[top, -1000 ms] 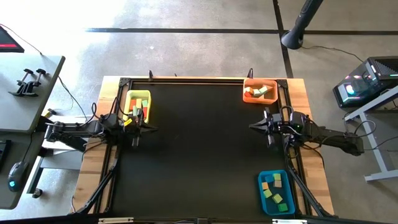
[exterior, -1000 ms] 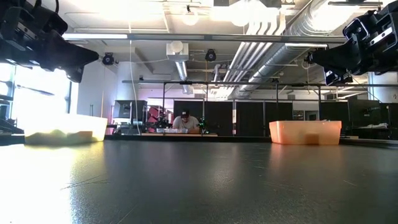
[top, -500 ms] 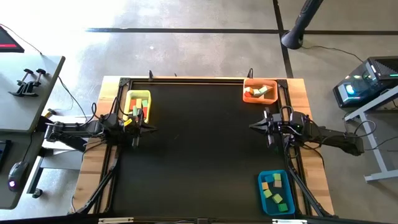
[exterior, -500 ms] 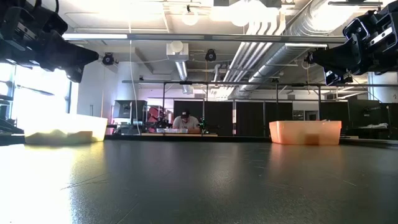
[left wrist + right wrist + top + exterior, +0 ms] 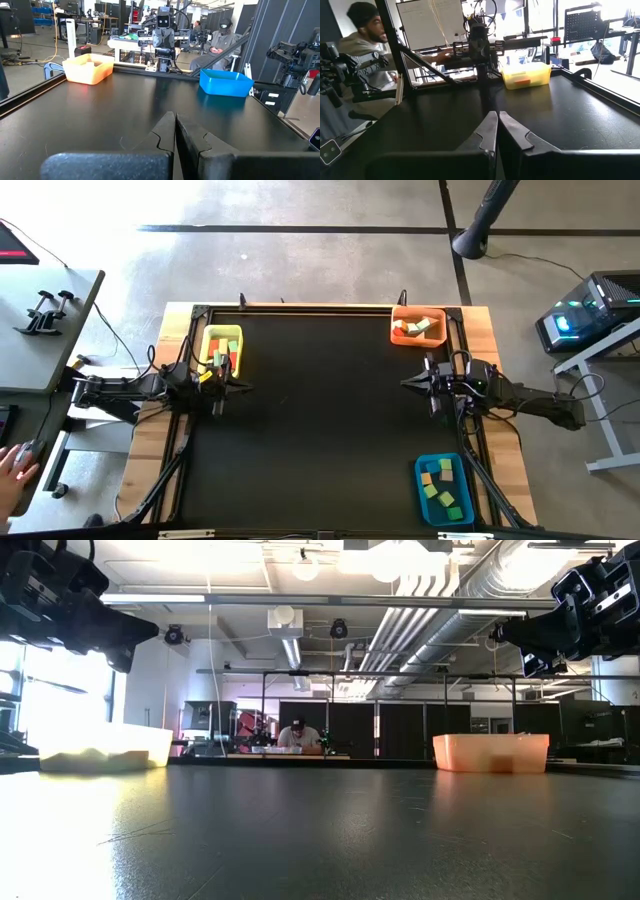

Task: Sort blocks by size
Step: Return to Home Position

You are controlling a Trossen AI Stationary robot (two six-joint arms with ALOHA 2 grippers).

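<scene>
The blocks lie in three bins: several in the yellow bin (image 5: 222, 347) at the far left, several in the orange bin (image 5: 417, 326) at the far right, several in the blue bin (image 5: 443, 489) at the near right. My left gripper (image 5: 244, 386) hovers shut and empty just near of the yellow bin, pointing toward the table's right. My right gripper (image 5: 406, 383) hovers shut and empty at the right side, between the orange and blue bins, pointing left. Both grippers are clear of the mat in the low view.
The black mat (image 5: 320, 420) lies between the two grippers. A person's hand (image 5: 12, 468) shows at a side desk left of the table. People sit beyond the table in the wrist views (image 5: 365, 35).
Both arms have kept still. A person's hand has come into view at the desk to the left of the table.
</scene>
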